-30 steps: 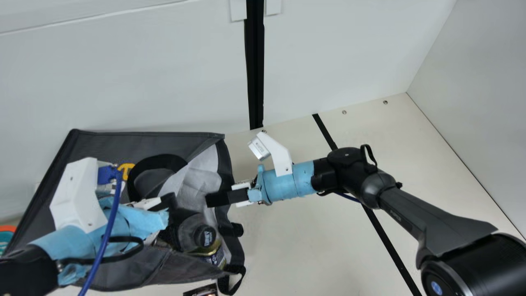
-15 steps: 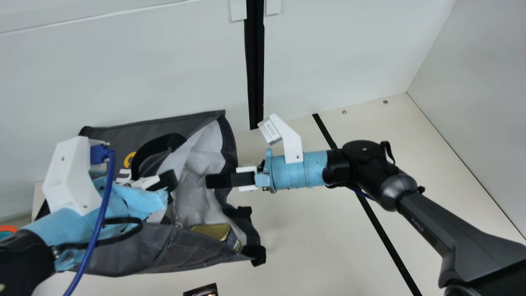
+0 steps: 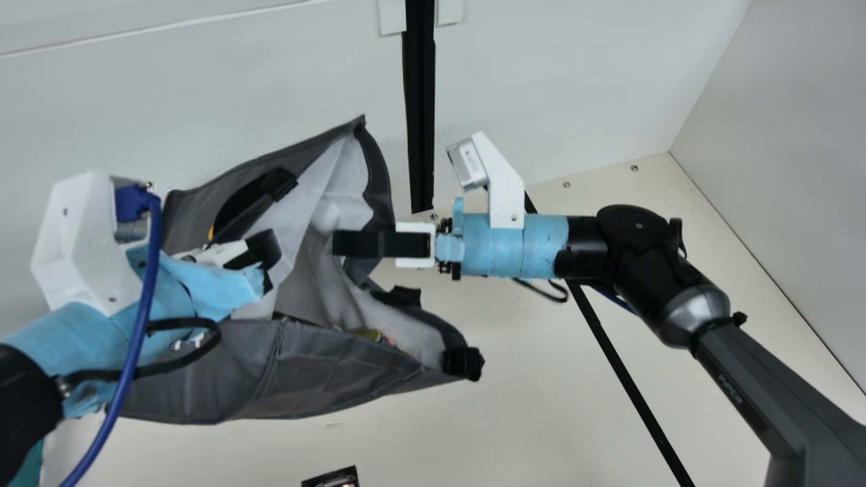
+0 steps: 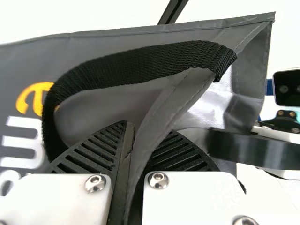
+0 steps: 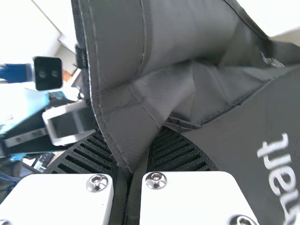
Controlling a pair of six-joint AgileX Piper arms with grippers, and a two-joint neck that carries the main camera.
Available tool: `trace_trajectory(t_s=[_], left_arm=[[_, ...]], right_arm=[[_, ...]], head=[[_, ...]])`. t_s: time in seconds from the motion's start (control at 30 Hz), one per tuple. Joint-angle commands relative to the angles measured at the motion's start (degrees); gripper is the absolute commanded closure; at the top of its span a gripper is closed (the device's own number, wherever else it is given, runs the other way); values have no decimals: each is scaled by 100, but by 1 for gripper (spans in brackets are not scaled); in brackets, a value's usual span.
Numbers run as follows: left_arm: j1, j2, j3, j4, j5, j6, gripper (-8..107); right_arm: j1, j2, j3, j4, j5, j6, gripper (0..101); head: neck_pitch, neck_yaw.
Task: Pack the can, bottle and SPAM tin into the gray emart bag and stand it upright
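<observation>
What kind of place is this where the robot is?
Probably a robot lab or test booth: there's a black, jointed robot arm, a smooth cream table and plain pale wall panels around it.

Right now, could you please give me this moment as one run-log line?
left gripper: pinching bag edge | right gripper: pinching bag edge | bag: mouth open, something yellowish inside | upright stance: unclear
</observation>
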State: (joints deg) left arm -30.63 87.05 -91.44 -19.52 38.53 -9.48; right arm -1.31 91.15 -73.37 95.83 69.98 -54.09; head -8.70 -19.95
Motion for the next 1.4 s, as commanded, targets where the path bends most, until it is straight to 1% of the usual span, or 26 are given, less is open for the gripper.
trace_trajectory(t_s=[0.0, 0.2, 0.4, 0.53, 0.63, 0.77, 1.2, 1.3, 1.37], left_arm=[[-12, 41, -227, 68, 17, -22, 107], [-65, 180, -791, 229, 149, -105, 107], [-119, 268, -1340, 319, 429, -121, 107], [-104, 284, -1654, 229, 695, -43, 107], [-42, 263, -1835, 43, 895, 65, 107], [108, 204, -2027, -329, 1227, 287, 107], [873, -194, -2494, -1585, 2758, 1040, 107], [1066, -306, -2541, -1853, 3109, 1148, 107], [1060, -433, -2331, -1962, 3137, 1224, 107]], right_arm=[[-19, -31, -107, 80, -8, 104, 101], [-96, -171, -407, 216, -8, 417, 101], [-210, -374, -568, 352, -8, 694, 101], [-349, -568, -707, 415, -8, 1055, 101], [-457, -733, -776, 415, -8, 1293, 101], [-640, -1025, -629, 395, -8, 1460, 101], [-1333, -2253, -151, -312, -8, 2445, 101], [-1447, -2540, -45, -476, -8, 2682, 101], [-1507, -2716, 8, -604, -8, 2868, 101]], head=[[-130, -5], [-130, -5], [-130, -5], [-130, -5], [-130, -5], [-130, -5], [-130, -5], [-130, -5], [-130, -5]])
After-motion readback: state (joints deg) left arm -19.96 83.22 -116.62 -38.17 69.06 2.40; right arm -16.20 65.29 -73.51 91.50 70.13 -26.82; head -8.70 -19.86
